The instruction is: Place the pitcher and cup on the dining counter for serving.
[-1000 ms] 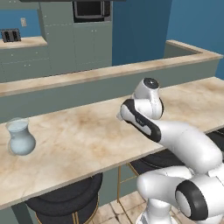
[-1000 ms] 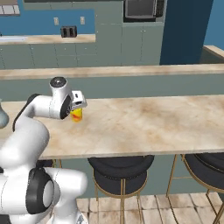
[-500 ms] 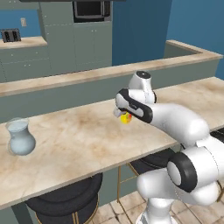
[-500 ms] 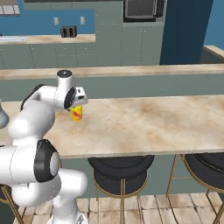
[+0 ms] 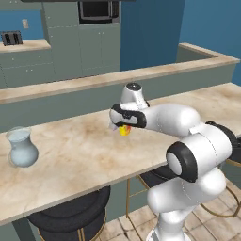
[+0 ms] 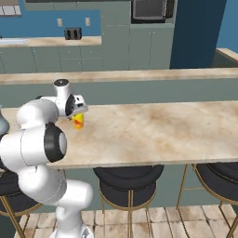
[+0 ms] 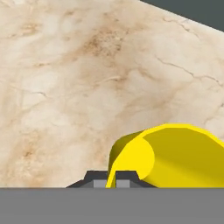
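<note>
The gripper point(image 5: 121, 127) is closed on the cup point(image 5: 124, 130), a small bright yellow cylinder with a red mark on its side, held over the dining counter point(image 5: 70, 155) at mid-span, toward the far edge below the raised ledge point(image 5: 70, 84). From the right the cup point(image 6: 78, 121) looks upright and very low over the marble — whether its base touches the top cannot be told. In the hand view the cup point(image 7: 175, 155) fills the lower right, its rim and open mouth turned toward the camera, and the two dark fingertips point(image 7: 94, 178) show at the bottom edge beside its wall; the interior reads as plain yellow, with no visible contents. By its look the cup is rigid, light and smooth-sided, so a sideways pinch across the wall should suit it, though a glossy surface could slip if the grip loosens early. The pitcher point(image 5: 21, 148) stands upright on the same counter, well apart to the left and near the front half — a pale blue-grey translucent jug with a bulbous belly and flared rim. A paler band near its neck may be a liquid level; this cannot be confirmed. It would probably handle best at the narrow neck. Black stools point(image 6: 128, 179) sit under the near edge.
</note>
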Controlling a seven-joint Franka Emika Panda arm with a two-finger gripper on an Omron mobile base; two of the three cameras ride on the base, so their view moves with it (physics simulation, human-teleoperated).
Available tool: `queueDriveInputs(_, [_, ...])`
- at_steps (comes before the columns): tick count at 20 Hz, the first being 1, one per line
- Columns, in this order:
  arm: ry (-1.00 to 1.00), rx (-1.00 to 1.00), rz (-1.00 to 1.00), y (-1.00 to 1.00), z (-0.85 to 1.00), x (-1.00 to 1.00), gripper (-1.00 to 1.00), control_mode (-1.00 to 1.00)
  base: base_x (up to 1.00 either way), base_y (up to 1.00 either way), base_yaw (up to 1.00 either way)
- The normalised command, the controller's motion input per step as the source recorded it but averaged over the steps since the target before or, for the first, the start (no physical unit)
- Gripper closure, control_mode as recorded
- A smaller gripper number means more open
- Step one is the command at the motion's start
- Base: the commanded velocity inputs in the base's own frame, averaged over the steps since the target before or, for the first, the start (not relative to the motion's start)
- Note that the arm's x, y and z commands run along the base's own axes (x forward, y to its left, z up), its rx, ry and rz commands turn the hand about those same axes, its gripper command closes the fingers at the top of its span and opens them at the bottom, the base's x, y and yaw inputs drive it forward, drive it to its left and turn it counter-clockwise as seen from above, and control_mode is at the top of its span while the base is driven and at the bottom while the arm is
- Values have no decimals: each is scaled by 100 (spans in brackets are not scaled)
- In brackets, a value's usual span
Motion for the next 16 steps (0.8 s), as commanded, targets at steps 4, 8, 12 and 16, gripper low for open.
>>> queueDriveInputs(4, [0,-1,0,19,-51,41,100,-100,0,0,0])
queueDriveInputs(8, [0,-2,0,14,-67,17,100,-100,0,0,0])
queueDriveInputs(12, [0,-4,0,21,-60,12,100,-100,0,0,0])
queueDriveInputs(16, [0,-6,0,23,-54,8,100,-100,0,0,0])
